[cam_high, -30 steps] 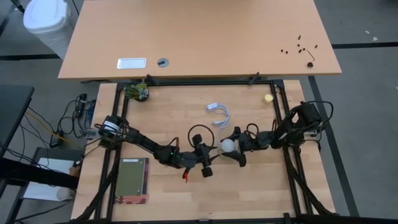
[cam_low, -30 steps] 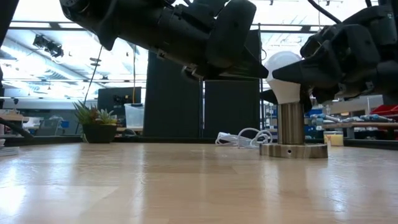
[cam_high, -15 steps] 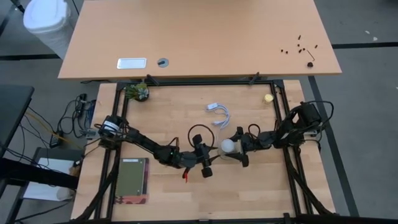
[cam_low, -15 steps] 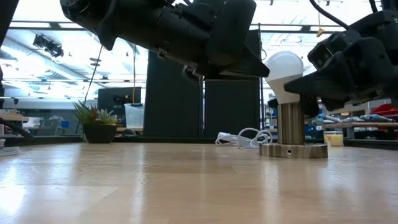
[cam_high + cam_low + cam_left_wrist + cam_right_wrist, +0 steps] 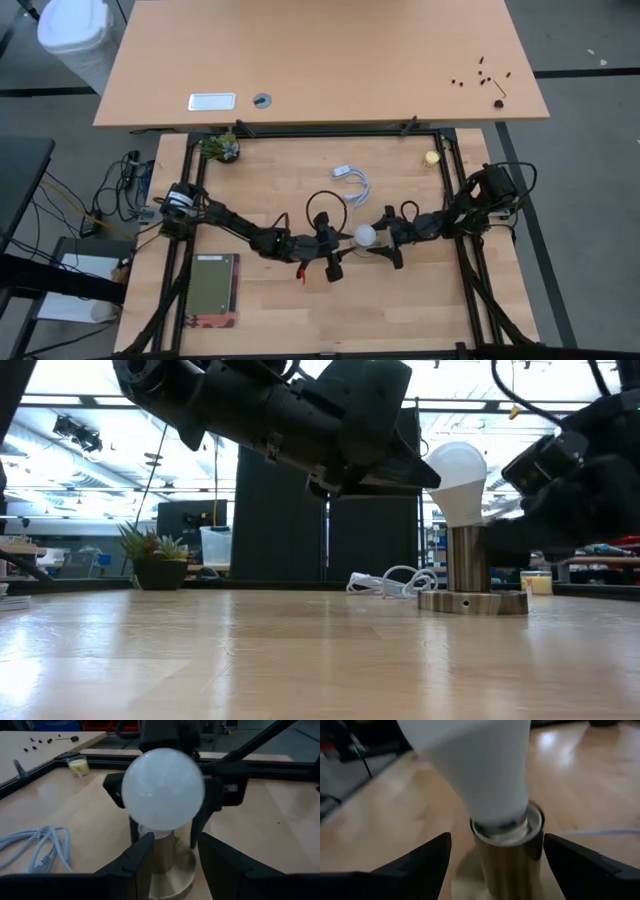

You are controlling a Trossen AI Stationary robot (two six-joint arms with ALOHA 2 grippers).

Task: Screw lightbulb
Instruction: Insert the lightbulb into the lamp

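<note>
Bulb: your white frosted lightbulb (image 5: pixel 458 478) sits upright in the brushed metal socket (image 5: pixel 467 560)
Left gripper (image 5: pixel 167 851): released, flanking socket
Right gripper (image 5: pixel 492 857): released, straddling socket

lightbulb (image 5: pixel 457 478) upright in socket (image 5: pixel 470 565) | left gripper (image 5: pixel 333 256) beside, left | right gripper (image 5: pixel 390 237) right, apparently clear
</note>
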